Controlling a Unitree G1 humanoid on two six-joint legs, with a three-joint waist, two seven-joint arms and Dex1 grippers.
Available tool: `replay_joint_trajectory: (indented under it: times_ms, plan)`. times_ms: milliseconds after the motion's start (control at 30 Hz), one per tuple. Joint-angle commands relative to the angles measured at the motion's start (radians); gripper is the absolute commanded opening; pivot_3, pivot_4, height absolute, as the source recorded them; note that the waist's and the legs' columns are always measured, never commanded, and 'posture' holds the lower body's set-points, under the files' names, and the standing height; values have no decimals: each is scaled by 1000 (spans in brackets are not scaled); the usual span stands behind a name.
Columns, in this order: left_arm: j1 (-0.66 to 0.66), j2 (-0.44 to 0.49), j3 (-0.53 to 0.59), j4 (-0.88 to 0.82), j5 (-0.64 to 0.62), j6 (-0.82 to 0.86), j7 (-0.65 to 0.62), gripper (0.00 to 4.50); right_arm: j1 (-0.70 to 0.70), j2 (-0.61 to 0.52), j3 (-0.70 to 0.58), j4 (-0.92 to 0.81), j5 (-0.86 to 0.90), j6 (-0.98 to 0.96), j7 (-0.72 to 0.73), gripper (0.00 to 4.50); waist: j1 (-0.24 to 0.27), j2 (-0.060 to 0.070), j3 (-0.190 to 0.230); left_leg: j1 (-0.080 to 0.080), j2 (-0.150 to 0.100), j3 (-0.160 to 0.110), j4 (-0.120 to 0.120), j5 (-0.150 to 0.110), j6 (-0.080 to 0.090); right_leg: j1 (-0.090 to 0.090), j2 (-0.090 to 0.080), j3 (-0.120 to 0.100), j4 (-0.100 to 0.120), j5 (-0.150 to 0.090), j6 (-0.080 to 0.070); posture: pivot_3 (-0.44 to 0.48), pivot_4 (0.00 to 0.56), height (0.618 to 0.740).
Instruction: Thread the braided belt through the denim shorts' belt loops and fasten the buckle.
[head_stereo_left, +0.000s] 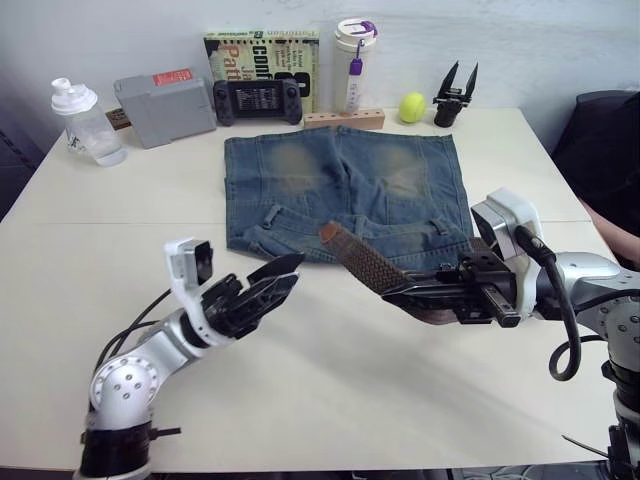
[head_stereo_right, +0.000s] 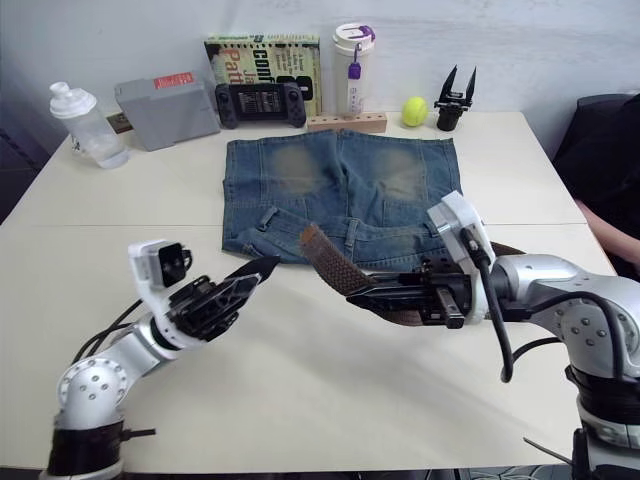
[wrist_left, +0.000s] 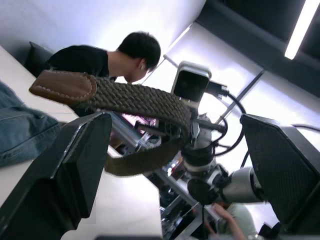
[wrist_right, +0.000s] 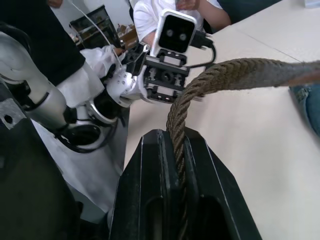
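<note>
White table (head_stereo_left: 330, 380): right pincer (head_stereo_left: 392, 291) clamps braided belt (head_stereo_left: 362, 260); left pincer (head_stereo_left: 285, 275) seemingly parted, empty.

Readable text at the upper middle of the frame.
A book (head_stereo_left: 262, 62) standing against the wall shows partial cover letters "Pat" and "CONF"; the rest is illegible.

Bright even room light; ceiling strip glare in left wrist view
</note>
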Motion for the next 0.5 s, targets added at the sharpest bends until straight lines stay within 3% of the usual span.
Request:
replay_joint_trajectory:
  times_ms: [33, 500]
  plan:
    - [-16, -16, -38, 1, -76, 49, 29, 4500, -1, 5, -43, -44, 66, -2, -42, 66, -1, 0, 0, 0, 0, 0, 0, 0, 0, 0, 0, 0, 0, 0, 0, 0, 150, 693]
    - [-118, -188, -102, 122, -184, 86, 287, 4500, 25, -8, -71, -92, 157, -15, -128, 66, 27, -1, 1, 0, 0, 0, 1, 0, 0, 1, 1, 0, -2, 1, 1, 0, 150, 693]
